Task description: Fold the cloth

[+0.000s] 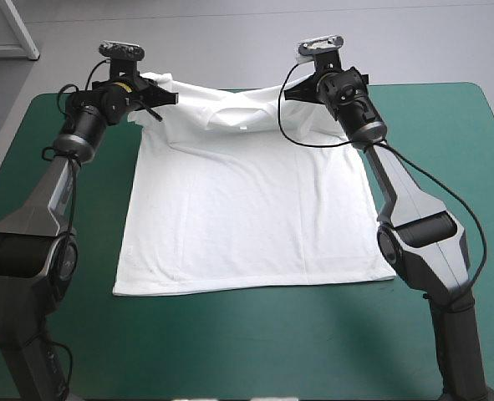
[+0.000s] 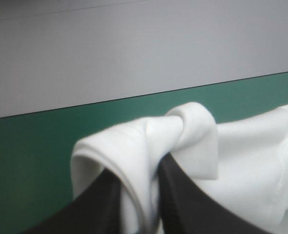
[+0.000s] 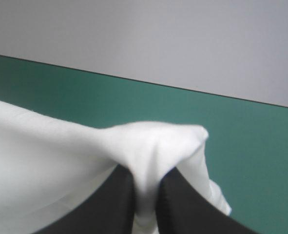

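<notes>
Since it looks like thin knit (light, limp, no stiffness of its own), I expect the T-shirt [image 1: 247, 209] to sag wherever it isn't held and to slide easily over the teal-green table [image 1: 230, 351] cover. Not fragile. The main risk, as I see it, is a bunched pinch slipping or dragging wrinkles in.

Best hold, in my judgement, is the two shoulder corners, symmetric, so the far edge lifts as one line. That's where I have it:
- My left pincer [image 2: 141, 175] is all but closed, with a fold of shoulder and sleeve on my left side nipped in it and cloth curling over the tips.
- My right pincer [image 3: 146, 178] is the same, clamped on a peak of the other shoulder.

Look: white, short-sleeved, body spread flat mid-table, hem toward the near edge. It's mostly smooth, with faint creases. The collar end is raised off the table near the far edge — neckline sagging between the two grips.
</notes>
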